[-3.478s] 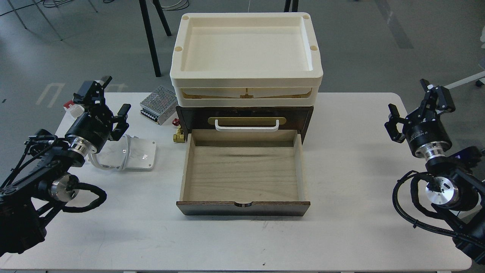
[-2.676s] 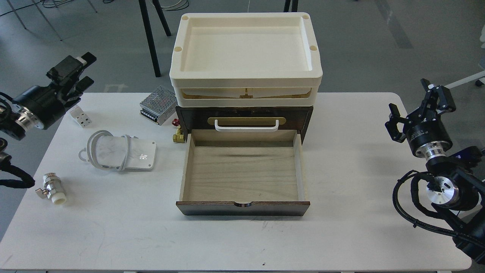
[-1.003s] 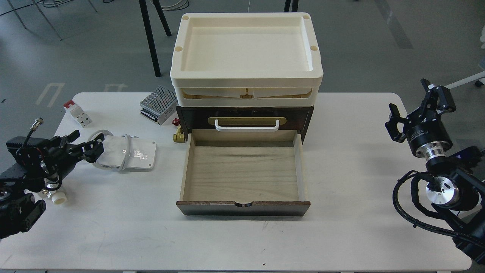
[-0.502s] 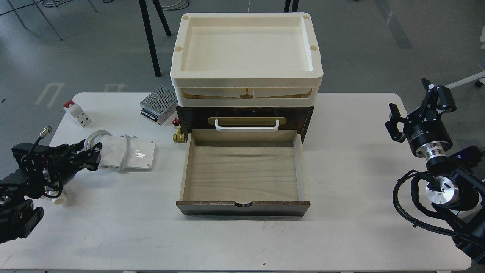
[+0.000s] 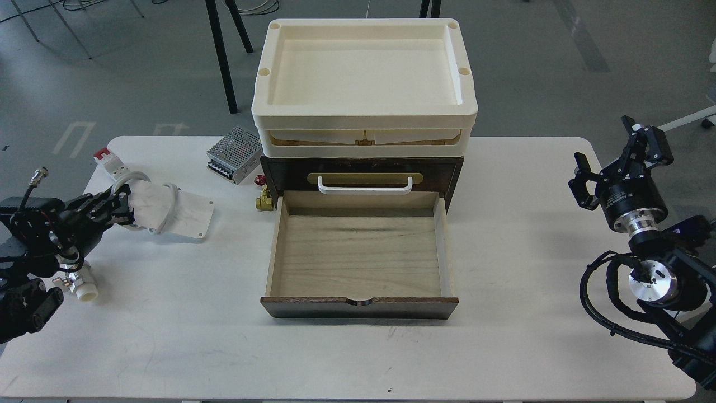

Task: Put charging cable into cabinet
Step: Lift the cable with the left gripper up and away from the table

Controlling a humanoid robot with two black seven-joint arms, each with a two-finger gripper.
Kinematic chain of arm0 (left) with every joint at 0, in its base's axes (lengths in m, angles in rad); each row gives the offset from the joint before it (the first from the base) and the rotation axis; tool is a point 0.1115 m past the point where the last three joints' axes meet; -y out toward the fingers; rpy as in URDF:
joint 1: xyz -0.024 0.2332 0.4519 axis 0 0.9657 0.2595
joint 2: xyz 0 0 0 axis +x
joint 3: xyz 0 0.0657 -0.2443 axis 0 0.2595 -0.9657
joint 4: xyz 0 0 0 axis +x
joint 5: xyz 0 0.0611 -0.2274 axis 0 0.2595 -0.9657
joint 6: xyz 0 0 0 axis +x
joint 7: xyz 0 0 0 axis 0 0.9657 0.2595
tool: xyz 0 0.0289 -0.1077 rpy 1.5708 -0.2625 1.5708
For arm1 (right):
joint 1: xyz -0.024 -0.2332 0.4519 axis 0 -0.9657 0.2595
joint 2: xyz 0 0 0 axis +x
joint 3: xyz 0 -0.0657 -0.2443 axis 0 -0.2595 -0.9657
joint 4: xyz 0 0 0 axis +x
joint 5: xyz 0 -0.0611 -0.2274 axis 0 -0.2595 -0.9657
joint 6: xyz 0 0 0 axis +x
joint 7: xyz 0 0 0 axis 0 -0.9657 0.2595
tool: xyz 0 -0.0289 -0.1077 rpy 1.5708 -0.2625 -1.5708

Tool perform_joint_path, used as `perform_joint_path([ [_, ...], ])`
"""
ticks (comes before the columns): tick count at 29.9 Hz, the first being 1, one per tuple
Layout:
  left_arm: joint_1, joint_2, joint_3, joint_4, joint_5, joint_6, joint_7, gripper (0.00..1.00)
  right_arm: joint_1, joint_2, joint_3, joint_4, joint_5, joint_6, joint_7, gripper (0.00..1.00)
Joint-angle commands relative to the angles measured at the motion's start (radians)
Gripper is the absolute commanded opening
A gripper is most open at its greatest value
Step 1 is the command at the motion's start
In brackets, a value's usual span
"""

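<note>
From the head view I look down on a white table with rounded corners. My left gripper, black and seen side-on at the left edge, is clamped on the left end of the charging cable, a light grey-white cord looped around a flat white marbled plate with rounded corners and small holes. The plate is tilted, its gripped end raised and its right edge low toward the table; I cannot tell whether that edge touches the surface. It sits well left of the cabinet, a dark brown wooden box at the table's centre.

The cabinet's light wood drawer is pulled fully out toward me and shows a bare wooden floor. Above the drawer opening is a white handle on a brass plate, and two cream plastic trays are stacked on top of the box.

Behind the cable, near the cabinet's left side, lies a perforated metal power-supply box. A small brass valve with a red knob sits just beside the cabinet's left front corner. A small white block with a red end lies near the table's far left edge, and a white and silver fitting rests below my left arm.

My right gripper hangs raised over the table's right edge, its fingers spread apart and holding nothing, well away from everything.
</note>
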Motion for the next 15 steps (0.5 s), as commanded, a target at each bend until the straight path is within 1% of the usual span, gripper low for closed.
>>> perform_joint_path([
  [1,-0.009,0.015,-0.009,-0.001,-0.097,-0.036,0.000,0.03,-0.002,0.001,-0.001,0.000,0.000,0.000,0.000,0.99],
  [4,-0.047,0.030,-0.009,-0.001,-0.236,-0.134,0.000,0.03,-0.002,0.000,-0.001,0.000,0.000,0.000,0.000,0.99],
  [9,-0.113,0.088,-0.009,-0.001,-0.488,-0.387,0.000,0.04,-0.002,0.001,-0.001,0.000,0.000,0.000,0.000,0.99],
  [10,-0.124,0.099,-0.009,-0.001,-0.534,-0.427,0.000,0.04,-0.002,0.001,-0.001,0.000,-0.002,0.000,0.000,0.99],
  [12,-0.136,0.114,-0.009,-0.001,-0.611,-0.482,0.000,0.03,-0.002,0.001,-0.001,0.000,-0.002,0.000,0.000,0.99],
  [15,-0.156,0.140,-0.011,-0.001,-0.711,-0.539,0.000,0.03,-0.002,0.001,-0.001,0.000,0.000,0.000,0.000,0.99],
])
